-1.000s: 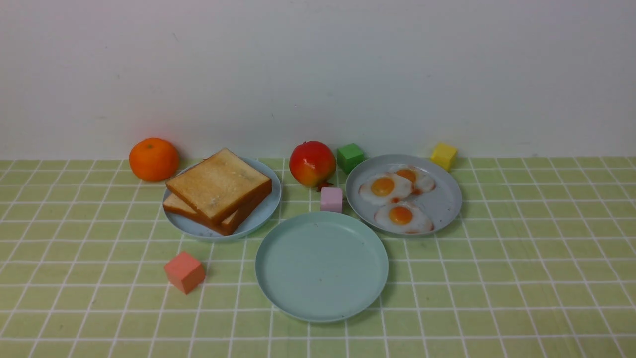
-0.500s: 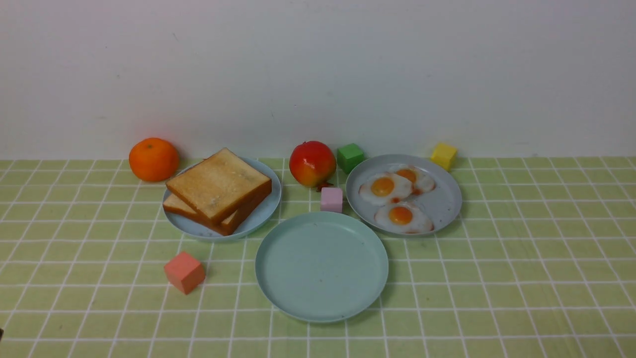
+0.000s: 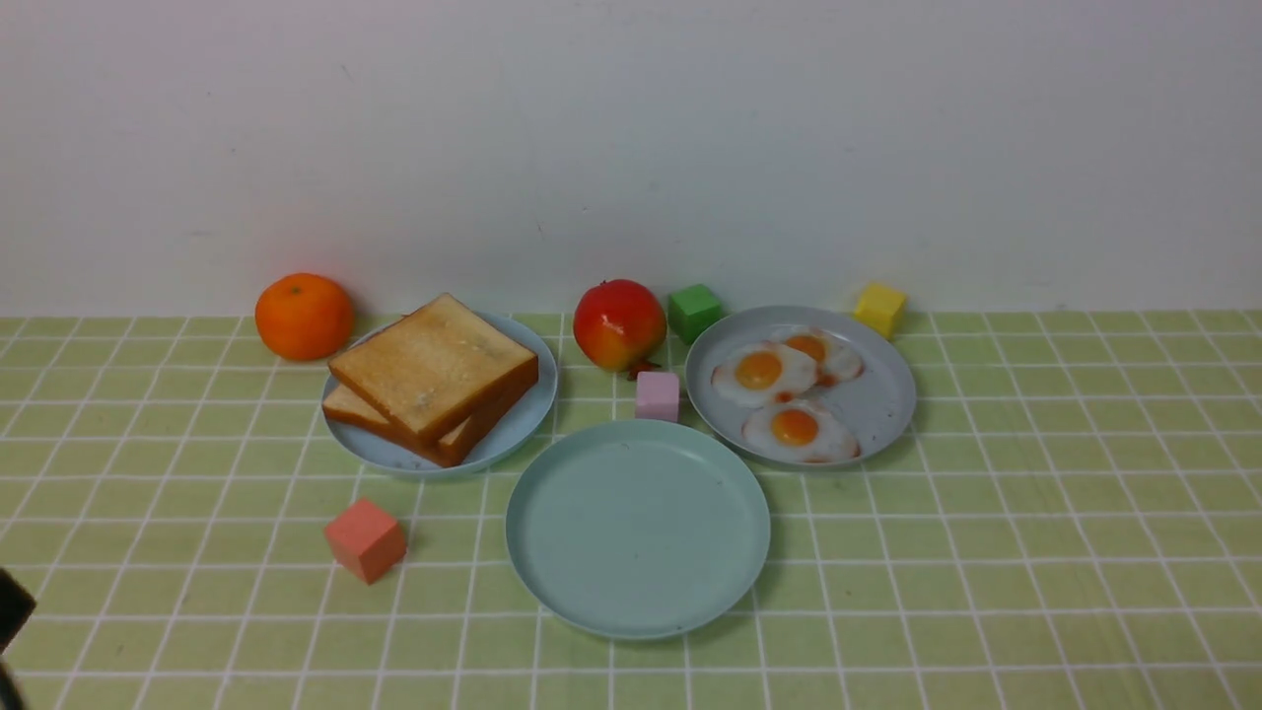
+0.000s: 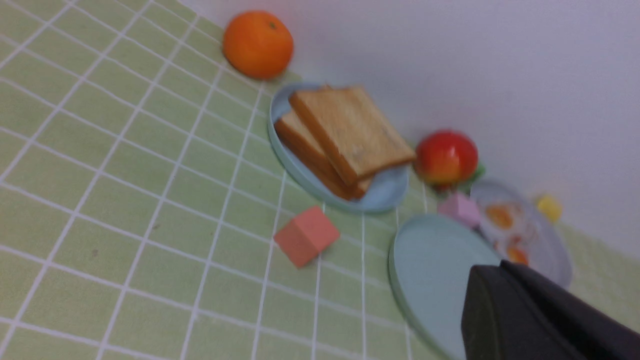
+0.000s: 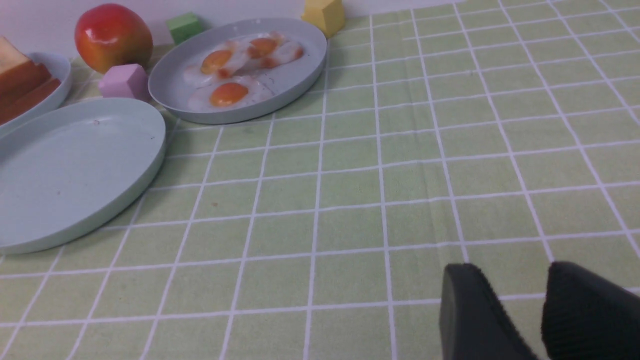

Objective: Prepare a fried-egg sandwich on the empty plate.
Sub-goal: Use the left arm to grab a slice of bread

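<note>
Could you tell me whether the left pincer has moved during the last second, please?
Yes: the left pincer has entered the front view's bottom-left corner, nearer the unmoved salmon cube.

Mint-green plate (image 3: 592,562), lime white-gridded cloth (image 3: 1035,552) (toast (image 3: 434,365) golden-brown)

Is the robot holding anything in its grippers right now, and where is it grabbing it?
Nothing is held. The left gripper is shut with nothing in it, and the right gripper is open and empty.
</note>
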Robot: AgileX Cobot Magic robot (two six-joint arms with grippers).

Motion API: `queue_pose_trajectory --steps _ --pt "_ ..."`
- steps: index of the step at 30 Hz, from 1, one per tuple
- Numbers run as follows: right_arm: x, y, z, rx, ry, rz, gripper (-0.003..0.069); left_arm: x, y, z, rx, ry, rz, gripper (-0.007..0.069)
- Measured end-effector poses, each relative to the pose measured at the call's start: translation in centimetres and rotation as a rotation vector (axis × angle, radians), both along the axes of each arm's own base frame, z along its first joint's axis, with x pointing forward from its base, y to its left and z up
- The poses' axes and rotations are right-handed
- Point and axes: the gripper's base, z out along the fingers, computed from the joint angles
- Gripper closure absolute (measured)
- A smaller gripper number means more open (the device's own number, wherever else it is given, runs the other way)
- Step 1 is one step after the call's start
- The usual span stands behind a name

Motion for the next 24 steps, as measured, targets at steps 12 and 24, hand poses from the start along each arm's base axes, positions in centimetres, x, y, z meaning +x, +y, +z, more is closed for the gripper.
queue_pose_trajectory --steps 12,24 --pt "0.4 0.3 1.9 0.629 -0.156 -0.087 0.0419 9.3 -4.6 5.2 0.252 0.399 -0.432 0.0638" --pt "-1.3 2.7 15.0 0.232 0.025 0.257 0.0669 21.0 -10.8 0.9 0.494 0.535 -0.568 0.0638"
